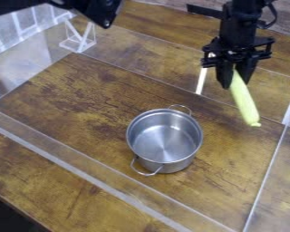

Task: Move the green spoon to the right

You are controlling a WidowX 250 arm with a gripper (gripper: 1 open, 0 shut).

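The green spoon (245,98) shows as a thick yellow-green handle slanting down and to the right at the right side of the wooden table. Its upper end sits between the black fingers of my gripper (236,74), which points straight down and is shut on it. The spoon's metal bowl is hidden by the gripper. The handle's lower tip reaches close to the right acrylic wall; I cannot tell if it touches the table.
A round steel pot (165,139) with side handles stands empty at the table's middle, left of and below the gripper. Clear acrylic walls (266,186) fence the table's edges. A clear stand (77,36) sits at the back left.
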